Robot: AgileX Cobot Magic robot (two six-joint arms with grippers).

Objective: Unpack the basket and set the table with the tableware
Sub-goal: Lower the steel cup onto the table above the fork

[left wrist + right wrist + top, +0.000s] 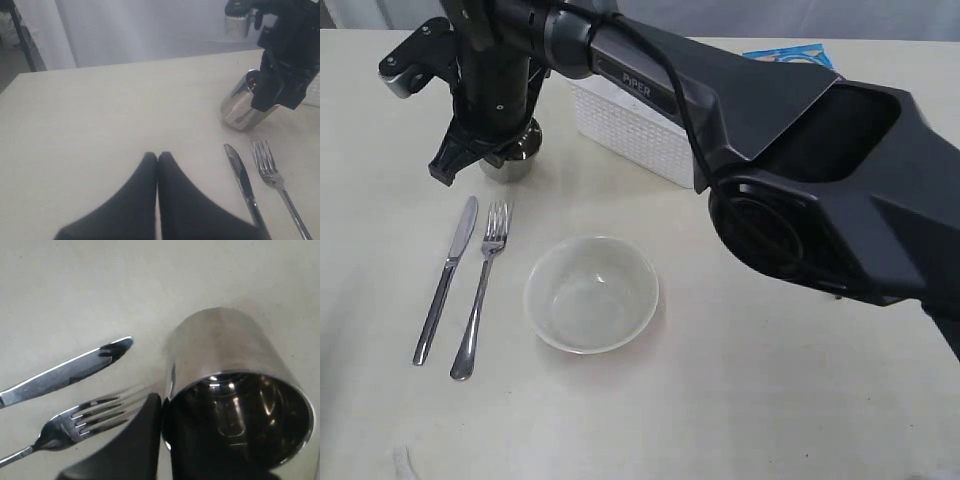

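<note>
Your left gripper [158, 158] sits idle at the left, its fingers pressed together on nothing, well above bare table [100, 110]. Next along, the knife [445, 280] and fork [480, 290] lie side by side, close but apart. Beyond their tips your right gripper [162, 412], reaching across from the right, pinches the wall of the steel cup [512, 160], one finger outside and one apparently inside the rim. The cup leans, and I cannot tell whether its base meets the table. Recommendation: bring it upright and seat the base flat, clear of the knife tip and the tines. Then release and lift straight up so the inner finger does not drag the rim. The bowl [591, 293] stands right of the fork, with the basket [620, 120] behind it, its contents hidden by the arm, and a blue packet [790, 52] beyond. Surface: cream, matte, faintly scuffed. Room: a pale curtain [150, 30] behind the table and a dark stand leg [22, 40] at its far side.
</note>
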